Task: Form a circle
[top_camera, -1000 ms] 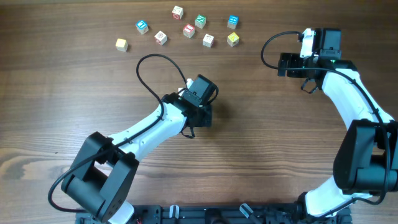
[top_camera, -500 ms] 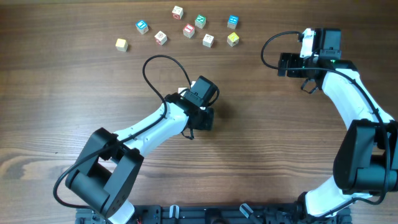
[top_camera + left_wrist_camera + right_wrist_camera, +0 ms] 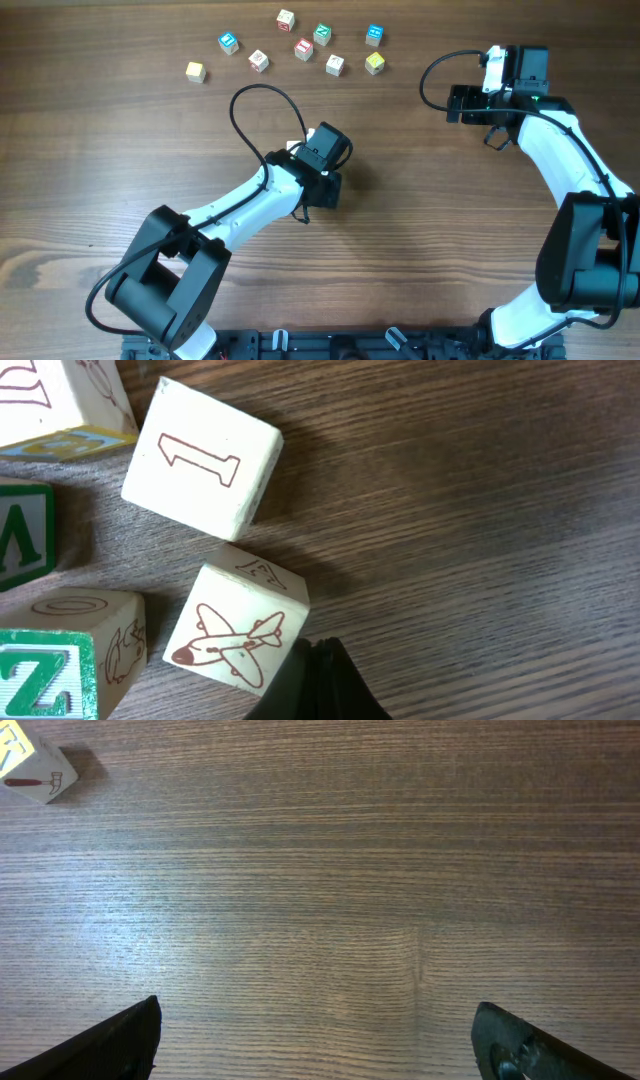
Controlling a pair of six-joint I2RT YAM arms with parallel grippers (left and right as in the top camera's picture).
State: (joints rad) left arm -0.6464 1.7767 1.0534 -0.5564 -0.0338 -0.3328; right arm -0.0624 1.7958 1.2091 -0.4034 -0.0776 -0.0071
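In the left wrist view, little wooden cubes curve round the left edge as part of the circle. They include a cream cube with a 1 (image 3: 200,470), a cream cube with an airplane (image 3: 235,635) and a cube with an oval (image 3: 85,635) on top and a green Z on its side. The rest of the circle is cut off by the frame. My left gripper (image 3: 320,680) is shut and empty, its tip against the airplane cube's lower right edge. From overhead the left gripper (image 3: 318,165) hides these cubes. My right gripper (image 3: 458,103) (image 3: 320,1040) stands wide open over bare wood.
Several loose cubes lie along the table's far edge, among them a yellow one (image 3: 195,71), a blue one (image 3: 228,42), a red one (image 3: 304,48) and a green one (image 3: 322,33). The right wrist view has one cube (image 3: 35,770) at its top left. The left arm's cable (image 3: 250,100) loops above the wood.
The left arm and its cable loop have shifted slightly to the right since a second ago. The right arm has not moved.
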